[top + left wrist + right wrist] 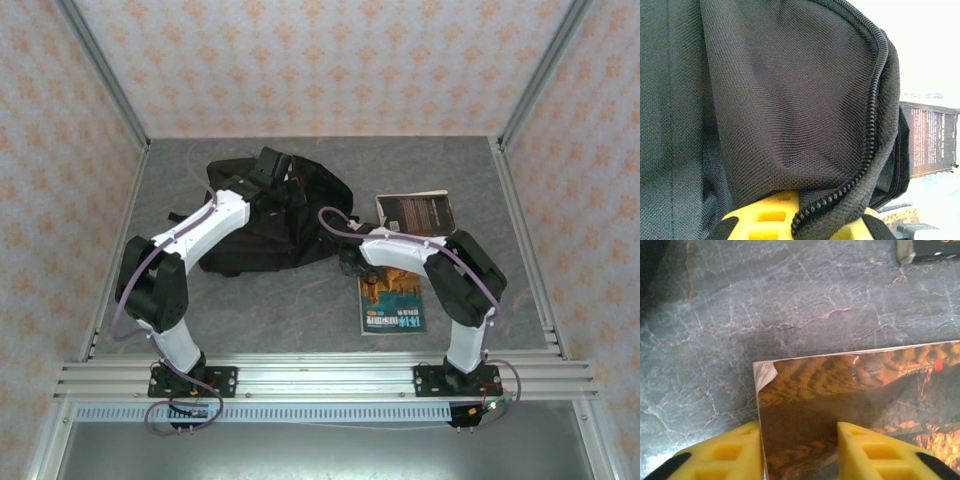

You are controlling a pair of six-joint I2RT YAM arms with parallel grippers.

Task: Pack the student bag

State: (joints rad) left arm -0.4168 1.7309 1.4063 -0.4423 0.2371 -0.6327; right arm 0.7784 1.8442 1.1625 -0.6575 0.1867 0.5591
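Top external view: the student bag [275,235] lies slumped at the left rear of the table [300,310], with the left gripper [285,190] on its top. Left wrist view: the jaws are closed on a fold beside the zipper [872,125]. The fabric is soft and limp, so it is probably best lifted by this rim. Right wrist view: the right gripper [800,450], jaws part-way apart, straddles the corner of the orange book [850,390] and clamps nothing.

Grey marbled table [300,310] bears the student bag [290,240], an orange book [392,305] and a dark book [415,210].
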